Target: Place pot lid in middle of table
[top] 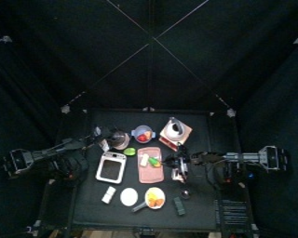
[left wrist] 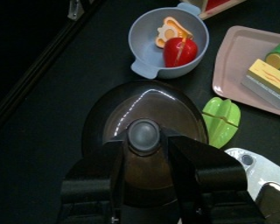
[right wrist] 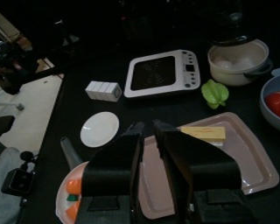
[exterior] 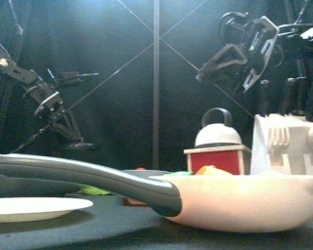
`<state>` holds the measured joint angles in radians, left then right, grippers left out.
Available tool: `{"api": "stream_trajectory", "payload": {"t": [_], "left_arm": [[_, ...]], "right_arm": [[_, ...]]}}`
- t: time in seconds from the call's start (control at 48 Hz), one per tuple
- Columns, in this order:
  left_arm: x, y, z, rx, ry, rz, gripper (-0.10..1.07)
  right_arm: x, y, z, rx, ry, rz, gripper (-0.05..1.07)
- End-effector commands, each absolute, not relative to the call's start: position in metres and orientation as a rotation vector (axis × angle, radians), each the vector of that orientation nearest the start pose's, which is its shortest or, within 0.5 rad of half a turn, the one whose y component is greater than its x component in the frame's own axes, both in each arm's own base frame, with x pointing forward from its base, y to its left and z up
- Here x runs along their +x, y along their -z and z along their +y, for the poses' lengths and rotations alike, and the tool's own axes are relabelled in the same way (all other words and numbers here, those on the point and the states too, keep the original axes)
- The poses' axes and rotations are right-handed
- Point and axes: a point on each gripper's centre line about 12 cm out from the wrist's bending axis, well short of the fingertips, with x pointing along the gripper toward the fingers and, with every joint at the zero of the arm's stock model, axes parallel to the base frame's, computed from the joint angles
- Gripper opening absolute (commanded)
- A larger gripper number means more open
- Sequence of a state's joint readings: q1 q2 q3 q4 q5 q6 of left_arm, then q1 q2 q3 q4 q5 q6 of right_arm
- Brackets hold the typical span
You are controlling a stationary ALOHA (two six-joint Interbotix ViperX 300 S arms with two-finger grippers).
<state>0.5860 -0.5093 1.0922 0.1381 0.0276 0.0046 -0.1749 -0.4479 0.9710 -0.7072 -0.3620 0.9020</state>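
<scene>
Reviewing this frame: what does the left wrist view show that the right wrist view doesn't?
Only the left wrist view shows the dark pot lid with its knob up close, directly beyond the left gripper.

Only the right wrist view shows the whole white scale, the white plate, the pot and the right gripper above the pink tray.

Both show the green item, the blue bowl and the black table.

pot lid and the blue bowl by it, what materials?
Pot lid: likely dark glass or glossy metal, since it shows sharp highlights; its knob looks like grey plastic. Bowl: probably matte plastic, pale blue with soft, even shading.
</scene>
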Motion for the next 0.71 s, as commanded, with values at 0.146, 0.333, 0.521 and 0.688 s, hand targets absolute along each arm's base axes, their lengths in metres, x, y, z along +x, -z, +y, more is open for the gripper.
{"api": "stream_trajectory", "payload": {"t": [0.146,0.333,0.521,0.688], "left_arm": [[0.219,-0.192,0.134,-0.038,-0.498,0.604,0.53],[0.234,-0.198,0.113,-0.037,-0.411,0.576,0.53],[0.254,-0.210,0.083,-0.022,-0.294,0.528,0.53],[0.275,-0.224,0.056,-0.008,-0.187,0.469,0.53]], "right_arm": [[0.302,-0.252,-0.026,0.292,-0.030,0.225,0.61],[0.315,-0.260,-0.033,0.349,-0.002,0.198,0.61],[0.333,-0.256,-0.038,0.471,0.042,0.194,0.61],[0.344,-0.240,-0.043,0.553,0.085,0.225,0.61]]}}
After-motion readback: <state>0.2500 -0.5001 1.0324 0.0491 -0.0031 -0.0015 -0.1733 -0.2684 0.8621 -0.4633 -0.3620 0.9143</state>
